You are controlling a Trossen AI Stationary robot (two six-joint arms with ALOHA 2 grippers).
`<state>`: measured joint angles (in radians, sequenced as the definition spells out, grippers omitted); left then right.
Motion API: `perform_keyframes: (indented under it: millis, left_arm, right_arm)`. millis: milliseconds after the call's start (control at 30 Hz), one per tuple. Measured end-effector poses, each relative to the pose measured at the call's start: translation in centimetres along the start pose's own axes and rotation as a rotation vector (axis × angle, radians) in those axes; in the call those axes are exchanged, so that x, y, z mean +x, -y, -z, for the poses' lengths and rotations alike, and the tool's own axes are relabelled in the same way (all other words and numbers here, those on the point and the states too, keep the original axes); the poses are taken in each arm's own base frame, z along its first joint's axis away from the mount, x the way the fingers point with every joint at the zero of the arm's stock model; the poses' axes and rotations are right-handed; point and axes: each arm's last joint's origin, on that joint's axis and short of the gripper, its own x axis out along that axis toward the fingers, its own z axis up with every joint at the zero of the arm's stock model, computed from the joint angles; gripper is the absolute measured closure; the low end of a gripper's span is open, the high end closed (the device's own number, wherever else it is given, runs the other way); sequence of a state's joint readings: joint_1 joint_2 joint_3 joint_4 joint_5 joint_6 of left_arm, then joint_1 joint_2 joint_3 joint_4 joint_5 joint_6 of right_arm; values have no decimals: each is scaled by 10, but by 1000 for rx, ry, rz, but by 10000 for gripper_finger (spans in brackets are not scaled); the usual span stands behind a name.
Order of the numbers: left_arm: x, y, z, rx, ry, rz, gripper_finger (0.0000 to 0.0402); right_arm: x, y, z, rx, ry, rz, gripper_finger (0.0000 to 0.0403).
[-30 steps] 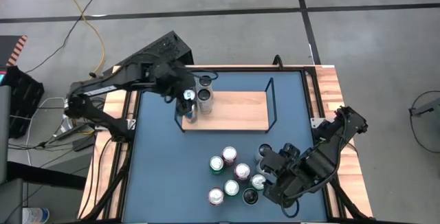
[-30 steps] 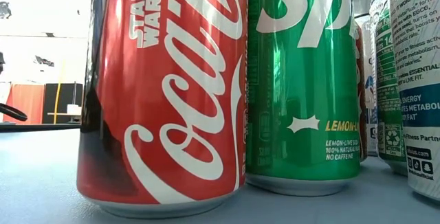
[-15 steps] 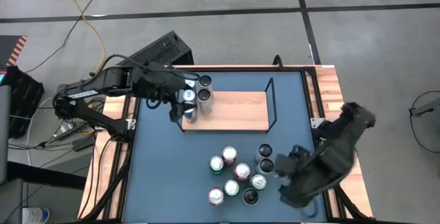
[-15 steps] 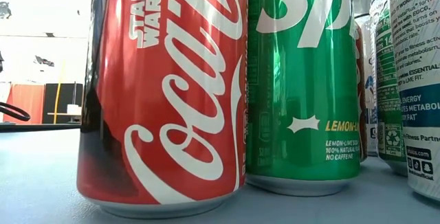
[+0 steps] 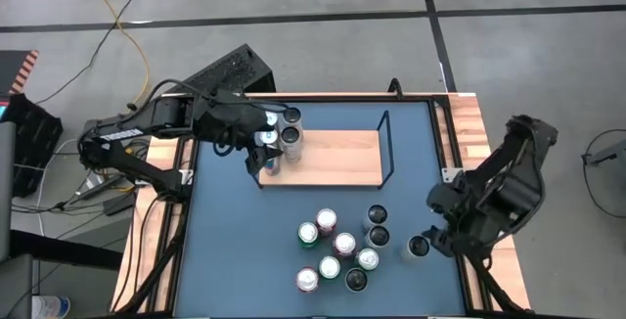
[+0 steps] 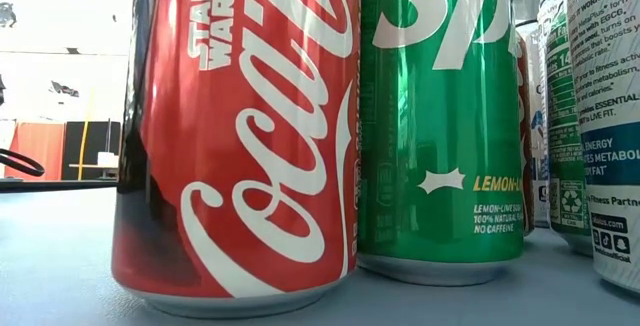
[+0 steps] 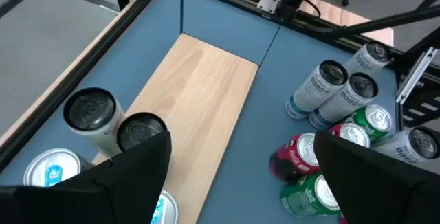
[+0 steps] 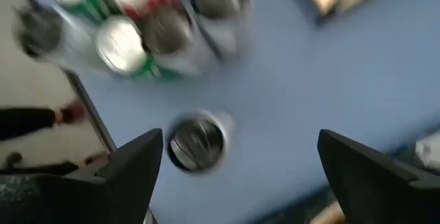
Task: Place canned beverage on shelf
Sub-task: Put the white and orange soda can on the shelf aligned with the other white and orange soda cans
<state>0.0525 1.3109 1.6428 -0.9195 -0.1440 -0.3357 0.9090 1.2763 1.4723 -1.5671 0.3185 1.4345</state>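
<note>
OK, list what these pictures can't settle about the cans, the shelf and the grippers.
- Low view: the red cola can and green can fill the frame, hiding the shelf and both arms.
- High view: the left gripper covers part of the cans at the shelf end, so their count is unclear.
- Right wrist view: motion blur smears the lone can; its label is unreadable.

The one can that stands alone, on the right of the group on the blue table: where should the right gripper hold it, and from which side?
Hold the lone can by its round side wall. It stands upright with its top facing up. The other cans crowd its left, so I would come from the table's right edge, where the open right gripper is and the table is bare.
</note>
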Motion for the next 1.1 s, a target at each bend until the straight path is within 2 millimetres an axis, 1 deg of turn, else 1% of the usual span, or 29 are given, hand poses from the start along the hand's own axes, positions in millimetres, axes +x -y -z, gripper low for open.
perform_keyframes:
  millis: [100,167,233,333,400,467,600,733,900,1000,1100]
  left_arm:
    - [0,0,0,-17,1,-3,56]
    - [0,0,0,-30,2,-4,56]
    - [0,0,0,-43,3,-6,56]
    - [0,1,0,-50,2,-2,56]
    - [0,1,0,-49,5,-6,56]
    - [0,1,0,-49,8,-10,56]
    - [0,1,-1,-62,27,-16,56]
    - [0,1,-2,-79,39,-30,56]
    - [0,1,-2,-107,41,-32,56]
    - [0,1,-2,-113,41,-32,56]
    - [0,1,-3,-119,45,-31,56]
  right_arm:
    - [9,3,11,-19,-31,30,30]
    - [17,-1,22,-40,-16,59,30]
    - [26,-6,36,-45,66,79,30]
    - [34,-6,62,-5,152,106,30]
    - [40,-5,79,29,158,110,30]
    - [43,-7,95,62,150,91,30]
    - [52,-16,116,71,165,95,30]
    - [70,-28,128,44,201,155,30]
    - [91,-44,134,13,209,182,30]
    - [100,-47,133,11,226,225,30]
    - [103,-47,129,-6,239,247,30]
